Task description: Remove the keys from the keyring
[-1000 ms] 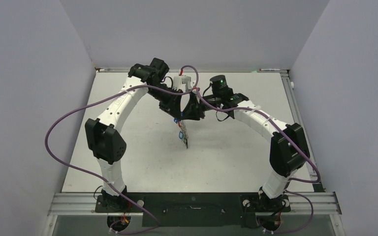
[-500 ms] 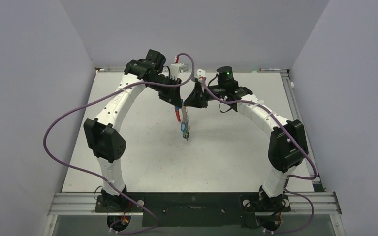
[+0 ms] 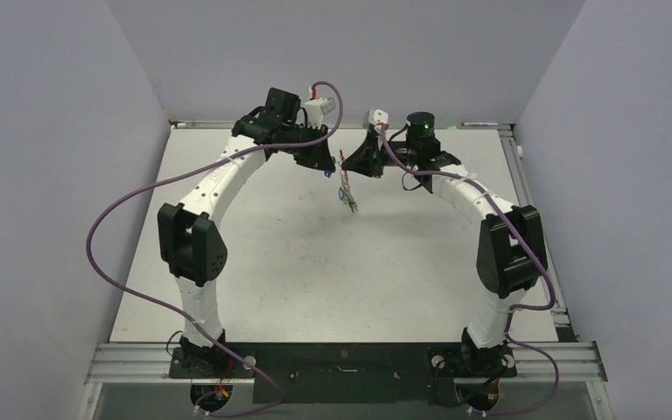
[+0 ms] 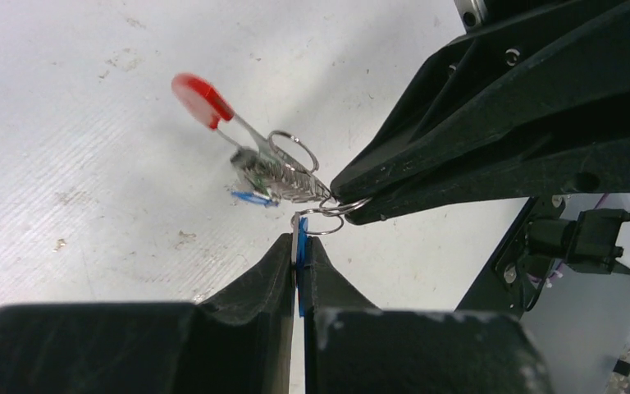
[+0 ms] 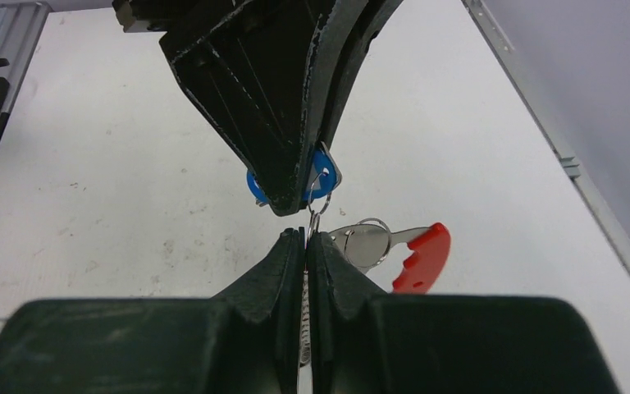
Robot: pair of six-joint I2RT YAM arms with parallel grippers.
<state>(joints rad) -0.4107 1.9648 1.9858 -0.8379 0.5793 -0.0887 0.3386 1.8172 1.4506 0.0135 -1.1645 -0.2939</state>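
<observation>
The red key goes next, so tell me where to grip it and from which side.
Probably the red tag: flat, broad, jutting clear of the other keys on a thin shank. Come in at its free end, closing across the flat faces.

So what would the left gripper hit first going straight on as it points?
The left gripper, shut on a blue key tag, would likely meet the keyring, then the right gripper clamping it, almost tip to tip; depth unclear.
</observation>
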